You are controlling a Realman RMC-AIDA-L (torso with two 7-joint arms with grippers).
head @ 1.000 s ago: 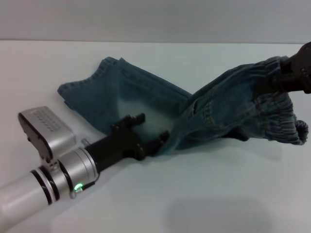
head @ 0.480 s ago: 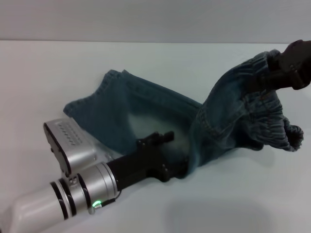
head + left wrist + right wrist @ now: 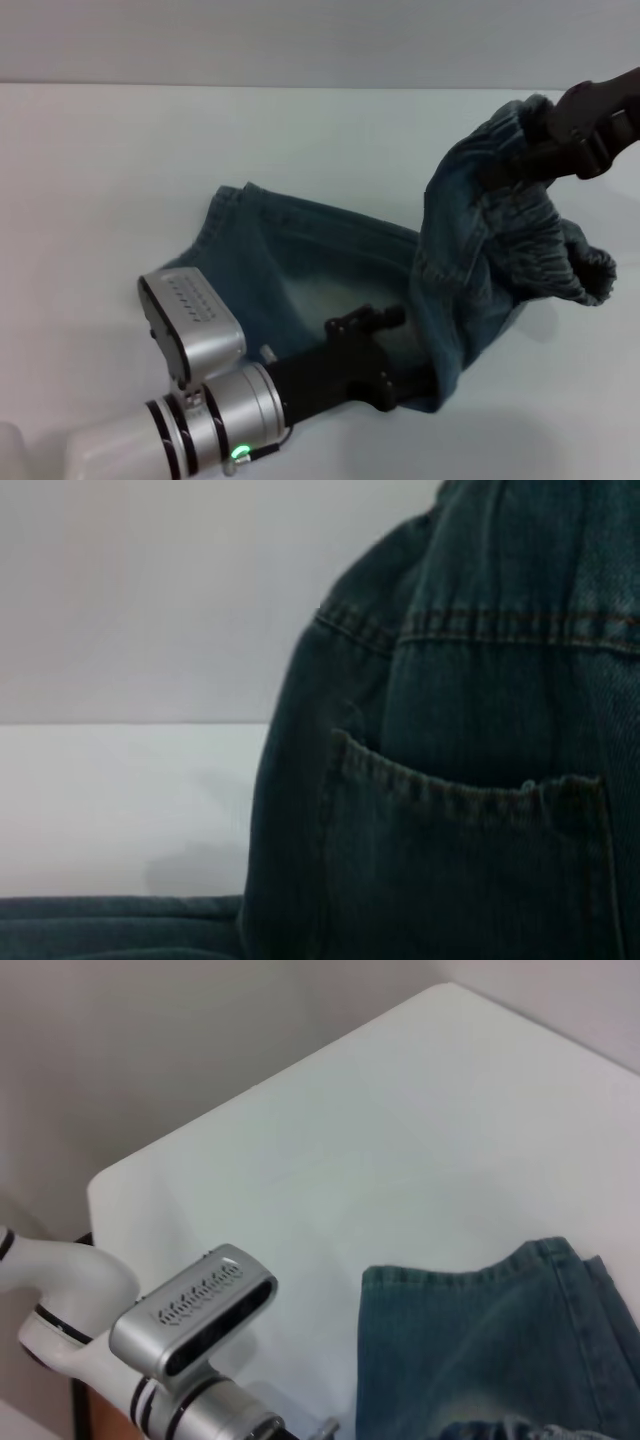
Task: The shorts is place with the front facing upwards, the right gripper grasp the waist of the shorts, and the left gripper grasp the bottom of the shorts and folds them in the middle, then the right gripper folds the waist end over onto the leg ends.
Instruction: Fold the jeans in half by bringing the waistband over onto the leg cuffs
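Note:
The shorts point(image 3: 330, 260) lie on the white table point(image 3: 100, 180), with the leg ends point(image 3: 230, 215) flat at the far left. At the upper right my right gripper point(image 3: 545, 135) is shut on the waist of the shorts point(image 3: 540, 255) and holds it up in the air, so the ruched band hangs and curls below it. My left gripper point(image 3: 390, 355) rests low against the middle of the shorts, where the lifted half bends up; its prongs look spread with nothing pinched. The left wrist view shows the lifted denim close up, with the square back pocket point(image 3: 470, 870). The right wrist view shows the leg hems point(image 3: 470, 1280).
The table's far corner and edge point(image 3: 100, 1185) show in the right wrist view, beside the left arm's silver camera housing point(image 3: 190, 1310). That housing point(image 3: 190, 325) sits over the near left part of the shorts. A plain grey wall point(image 3: 300, 40) runs behind the table.
The right gripper has kept the waist at the same height and moved it only slightly left. The left gripper has slid right and nearer along the fold. The legs have shifted nearer.

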